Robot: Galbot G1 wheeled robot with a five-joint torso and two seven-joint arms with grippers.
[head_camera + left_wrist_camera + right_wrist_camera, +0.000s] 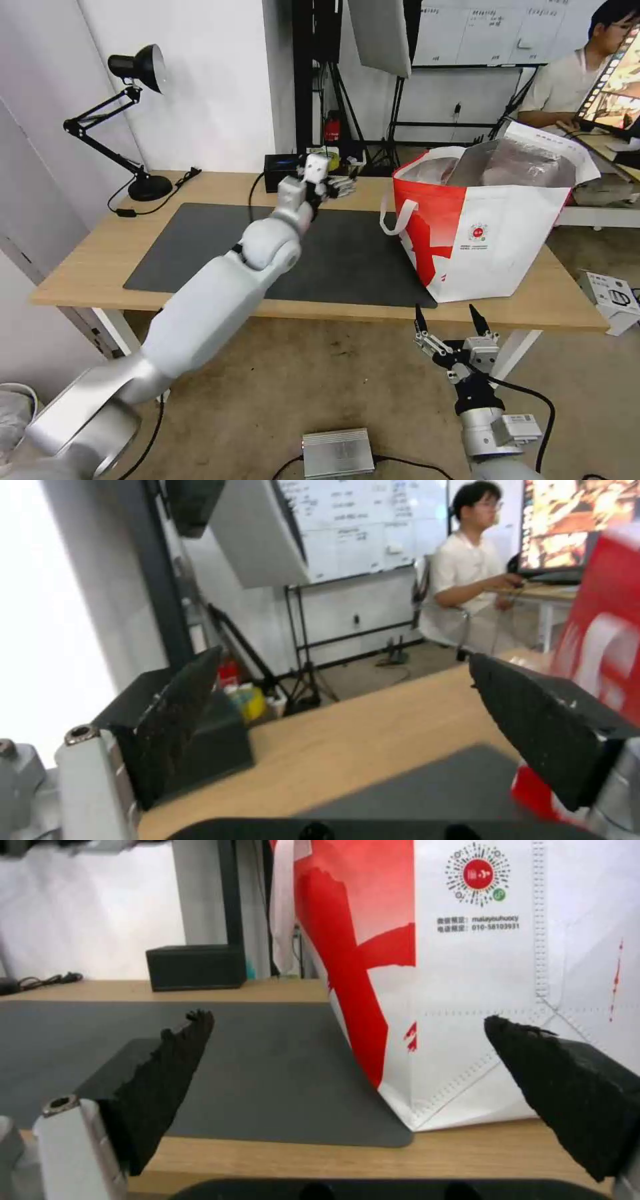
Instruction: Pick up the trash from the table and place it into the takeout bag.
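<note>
The takeout bag [497, 233], white and red with a foil lining, stands open on the right end of the table [80, 267], partly on the dark grey mat [193, 247]. The trash bin is partly in view. My left arm reaches across the mat, and its gripper [331, 184] hangs open and empty above the table's back edge, left of the bag. In the left wrist view the gripper [345, 654] has bare wood between its fingers. My right gripper [450, 319] is open just in front of the table's front edge, facing the bag [480, 965] and the mat [253, 1055].
A black tissue box [279, 180] sits at the back edge beside the left gripper. A black desk lamp [141, 127] stands at the back left with its cable. On the floor lie a silver box [337, 453] and a white box [610, 299].
</note>
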